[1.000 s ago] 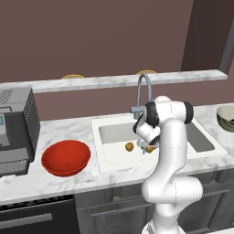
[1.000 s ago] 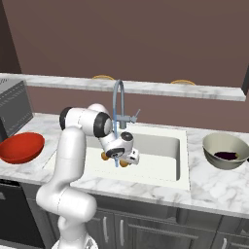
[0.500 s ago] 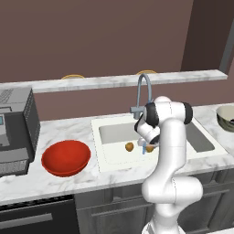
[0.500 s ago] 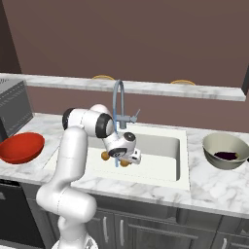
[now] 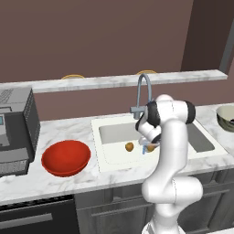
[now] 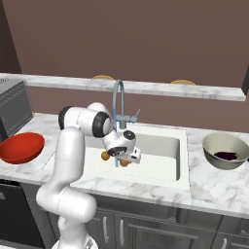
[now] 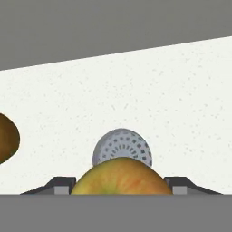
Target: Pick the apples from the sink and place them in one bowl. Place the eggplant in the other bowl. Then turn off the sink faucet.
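Now that the jaws have narrowed from wide, the gripper (image 7: pixel 121 181) is clasping one apple (image 7: pixel 121 176) low in the sink (image 5: pixel 114 132), near the drain (image 7: pixel 122 144). With the other apple (image 5: pixel 130 146) just left, lifting toward the far-left red bowl (image 5: pixel 66 157) is likely coming next.

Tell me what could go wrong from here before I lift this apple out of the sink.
The gripper is shut on one apple, round and smooth, so it might slip free on the lift. The faucet arches right beside the hand; rising straight up may clip it. The red bowl sits across the counter, a long carry for a loose grip.
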